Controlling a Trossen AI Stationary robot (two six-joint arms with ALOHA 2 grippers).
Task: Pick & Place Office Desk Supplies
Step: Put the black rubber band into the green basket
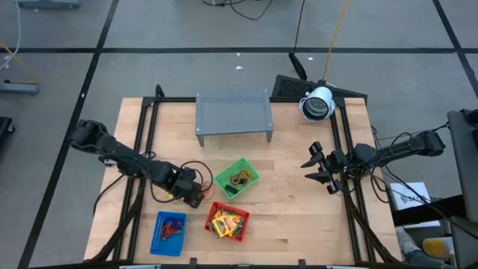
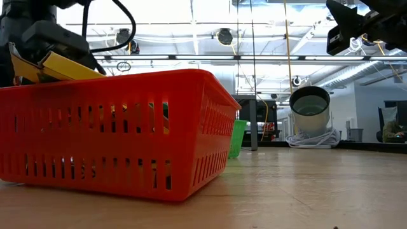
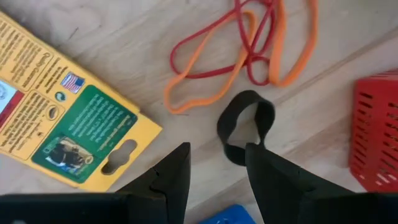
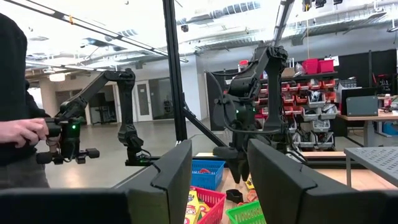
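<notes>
My left gripper (image 3: 217,163) (image 1: 187,188) points down over the wood at the table's near left, open. In the left wrist view the near end of a black loop (image 3: 244,123) lies below the gap, close by one fingertip (image 3: 256,155); I see no touch. Red and orange rubber bands (image 3: 249,50) (image 1: 197,169) lie tangled just beyond it. Beside them a yellow packet (image 3: 62,118) with a green print lies flat. My right gripper (image 1: 317,168) (image 4: 217,171) waits open, raised at the right edge.
A red tray (image 1: 240,228) (image 3: 376,134) with yellow packets stands close by the left gripper, a blue tray (image 1: 158,237) at the near edge, a green tray (image 1: 252,169) at mid table. A grey perforated rack (image 1: 233,113) stands far. A person's hand (image 4: 25,132) shows beyond the table.
</notes>
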